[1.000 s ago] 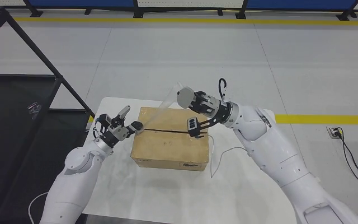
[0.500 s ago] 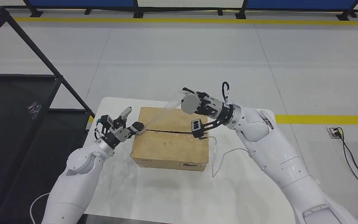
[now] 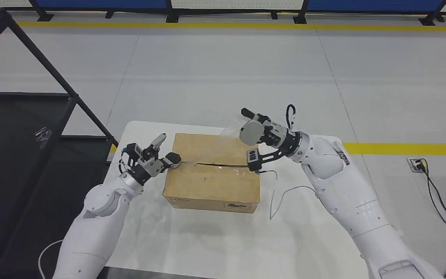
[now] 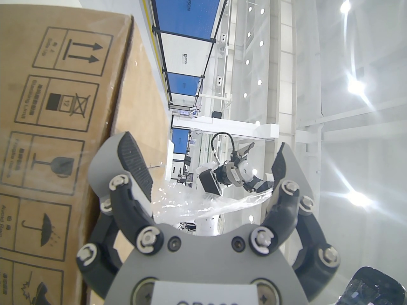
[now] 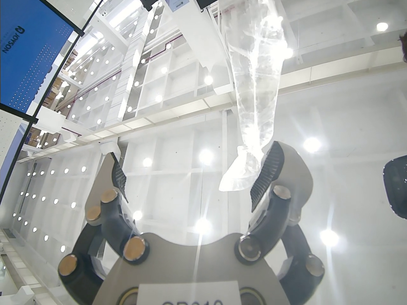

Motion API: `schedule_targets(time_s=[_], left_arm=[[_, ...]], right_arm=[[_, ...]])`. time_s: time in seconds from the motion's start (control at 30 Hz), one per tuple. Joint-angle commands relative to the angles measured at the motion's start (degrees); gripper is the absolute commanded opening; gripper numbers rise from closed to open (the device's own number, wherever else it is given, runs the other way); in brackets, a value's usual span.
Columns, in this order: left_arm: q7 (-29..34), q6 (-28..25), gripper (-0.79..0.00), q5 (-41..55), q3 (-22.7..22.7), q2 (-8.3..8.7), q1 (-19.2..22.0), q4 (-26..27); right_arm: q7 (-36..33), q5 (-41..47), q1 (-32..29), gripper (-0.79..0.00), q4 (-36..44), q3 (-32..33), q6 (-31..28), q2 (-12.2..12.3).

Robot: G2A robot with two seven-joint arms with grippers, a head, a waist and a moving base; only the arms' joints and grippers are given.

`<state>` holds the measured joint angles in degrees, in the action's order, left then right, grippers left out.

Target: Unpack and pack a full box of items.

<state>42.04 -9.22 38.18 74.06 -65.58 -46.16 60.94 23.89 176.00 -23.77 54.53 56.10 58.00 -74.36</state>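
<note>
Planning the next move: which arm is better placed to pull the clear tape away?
Probably right: the clear tape clings to a finger of the open right pincer over the box's far edge. The left pincer is open at its end.

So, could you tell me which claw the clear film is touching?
The right claw: the clear film ends against one of its pads. The left claw sits open beside the box.

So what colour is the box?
The box is plain brown cardboard, clearest in the top view.

Grey floor [image 3: 209, 63] w/ yellow line [image 3: 209, 25]; white table [image 3: 230, 237]; blue panels [image 3: 97, 3] along far edge.
</note>
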Motion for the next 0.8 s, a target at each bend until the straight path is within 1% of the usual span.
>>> schedule_targets(time_s=[0.0, 0.2, 0.3, 0.33, 0.4, 0.43, 0.47, 0.53, 0.6, 0.63, 0.67, 0.77], left_arm=[[-0.16, -0.01, 0.000, -0.04, 0.03, -0.05, -0.02, -0.05], [-0.22, -0.51, 0.000, 0.58, 0.75, -0.12, -0.24, 0.06], [-0.07, -1.14, 0.000, 2.21, 2.16, -0.03, -0.57, 0.39], [-0.07, -1.44, 0.000, 2.79, 2.80, 0.04, -0.76, 0.56], [-0.17, -1.88, 0.000, 3.87, 4.19, 0.22, -1.34, 1.09], [-0.06, -1.98, 0.000, 4.38, 4.96, 0.34, -1.68, 1.23], [0.08, -2.09, 0.000, 4.77, 5.68, 0.46, -2.01, 1.43], [0.39, -2.16, 0.000, 5.31, 6.89, 0.68, -2.73, 1.93], [0.53, -2.16, 0.000, 5.62, 7.83, 0.85, -3.47, 2.44], [0.61, -2.13, 0.000, 5.82, 8.21, 0.91, -3.80, 2.71], [0.69, -2.15, 0.000, 5.91, 8.51, 0.96, -4.13, 2.93], [0.82, -2.10, 0.000, 6.36, 9.16, 1.03, -4.88, 3.53]], right_arm=[[0.27, 0.00, 0.00, 0.000, -0.16, 0.21, 0.00, -0.17], [0.62, 0.00, 0.28, 0.000, -0.36, 0.90, 0.00, -0.87], [0.19, 0.00, 0.49, 0.000, 0.25, 1.04, 0.00, -1.29], [0.11, 0.00, 0.58, -0.015, 0.45, 0.98, 0.00, -1.44], [-0.11, 0.00, 0.89, -0.068, 0.97, 0.76, 0.00, -1.76], [-0.31, 0.00, 1.09, -0.157, 1.24, 0.61, 0.00, -1.95], [-0.47, 0.00, 1.34, -0.209, 1.46, 0.38, 0.00, -2.15], [-0.46, 0.00, 2.06, -0.243, 1.78, -0.36, 0.00, -2.60], [-0.71, 0.00, 2.96, -0.252, 2.12, -1.13, 0.00, -3.10], [-0.84, 0.00, 3.42, -0.296, 2.37, -1.54, 0.00, -3.35], [-1.00, 0.00, 3.86, -0.400, 2.47, -1.96, 0.00, -3.60], [-1.25, 0.00, 5.36, -0.413, 2.54, -3.37, 0.00, -4.39]])
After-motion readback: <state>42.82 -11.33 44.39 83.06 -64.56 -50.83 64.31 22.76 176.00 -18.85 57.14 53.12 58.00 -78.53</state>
